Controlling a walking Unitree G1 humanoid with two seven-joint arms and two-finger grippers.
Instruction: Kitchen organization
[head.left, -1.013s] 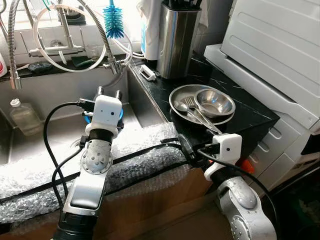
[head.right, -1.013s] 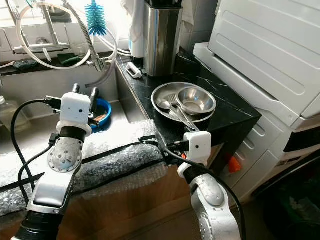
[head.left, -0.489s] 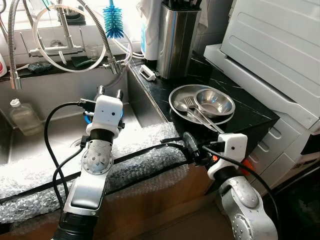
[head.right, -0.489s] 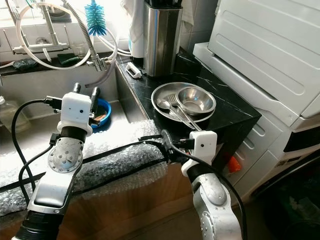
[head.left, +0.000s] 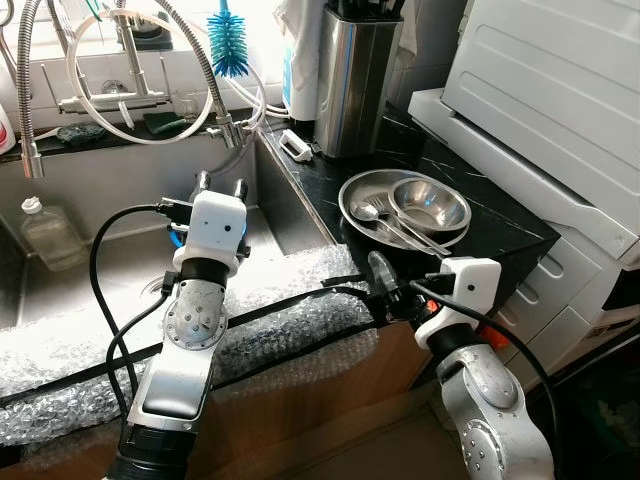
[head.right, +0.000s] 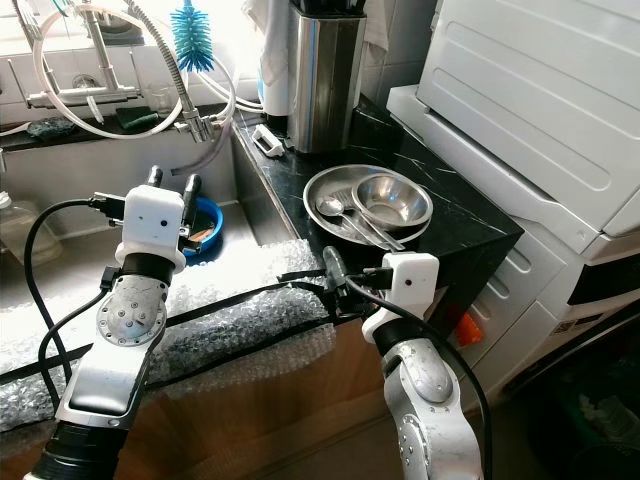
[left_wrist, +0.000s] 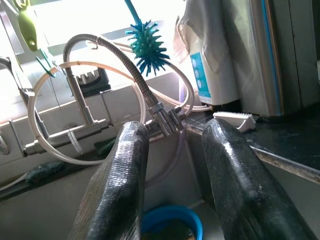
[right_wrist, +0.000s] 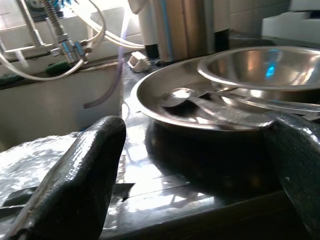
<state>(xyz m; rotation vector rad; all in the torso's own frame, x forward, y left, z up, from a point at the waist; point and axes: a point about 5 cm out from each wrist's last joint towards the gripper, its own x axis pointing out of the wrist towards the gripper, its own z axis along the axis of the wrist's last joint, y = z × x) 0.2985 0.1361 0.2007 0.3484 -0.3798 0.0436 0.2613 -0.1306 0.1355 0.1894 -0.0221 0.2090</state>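
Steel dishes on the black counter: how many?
2: a wide steel plate near the counter's front edge, and a smaller steel bowl resting in it on its right side. More may lie hidden underneath.

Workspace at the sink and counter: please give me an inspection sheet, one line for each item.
Surface: black counter beside a steel sink; bubble wrap lies over the sink's front edge.
Job's things: steel plate on the counter holds a small bowl, a spoon and a fork.
Clutter: blue bowl and a plastic bottle in the sink; blue brush, steel holder.
Grippers: left gripper open, above the sink; right gripper open, at the counter's front edge, facing the plate.
Cables: black cables loop along both arms.
Surroundings: white appliance to the right; faucet hose.
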